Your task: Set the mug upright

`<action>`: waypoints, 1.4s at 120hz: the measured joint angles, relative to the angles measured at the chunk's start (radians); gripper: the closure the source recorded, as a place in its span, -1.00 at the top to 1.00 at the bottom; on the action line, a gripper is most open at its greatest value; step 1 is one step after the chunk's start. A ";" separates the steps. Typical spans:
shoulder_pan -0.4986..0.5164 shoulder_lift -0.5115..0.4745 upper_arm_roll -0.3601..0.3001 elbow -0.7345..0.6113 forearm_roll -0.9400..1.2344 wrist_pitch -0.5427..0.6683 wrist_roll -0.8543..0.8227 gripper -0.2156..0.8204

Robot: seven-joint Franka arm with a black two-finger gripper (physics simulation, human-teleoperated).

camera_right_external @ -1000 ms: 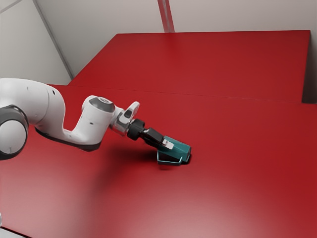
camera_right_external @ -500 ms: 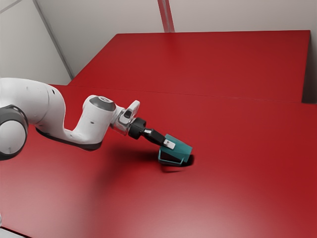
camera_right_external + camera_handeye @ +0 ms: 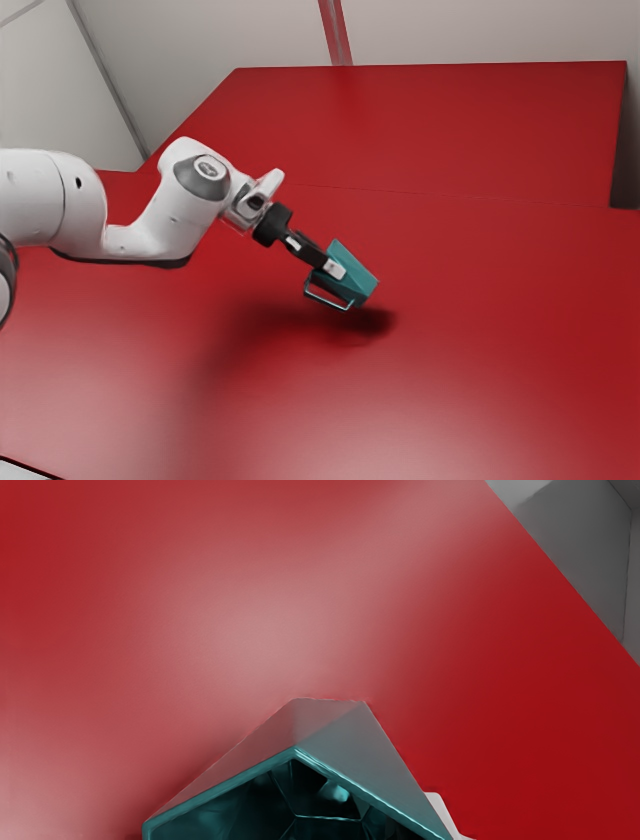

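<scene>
In the exterior view my gripper (image 3: 333, 268) is shut on the teal mug (image 3: 358, 274), holding it tilted above the red table (image 3: 480, 330). The mug's base points down toward the exterior view's right, and its handle hangs on the lower side. A dark shadow lies below it, apart from the mug. The wrist view shows the angular mug (image 3: 365, 755) with its open mouth facing my hand, and a pale fingertip of my gripper (image 3: 440, 810) against its outer wall. The other fingertip is hidden there.
A raised-looking red surface (image 3: 420, 130) adjoins the table at the back, with pale walls (image 3: 480, 30) behind it. In the wrist view the table's edge runs diagonally beside a grey area (image 3: 585, 555).
My gripper has risen with the mug and moved slightly toward the exterior view's left. The mug is tilted more steeply, and the gap to its shadow has grown.
</scene>
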 joint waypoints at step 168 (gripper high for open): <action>0.018 -0.121 -0.064 -0.228 0.845 0.261 -0.971 -0.93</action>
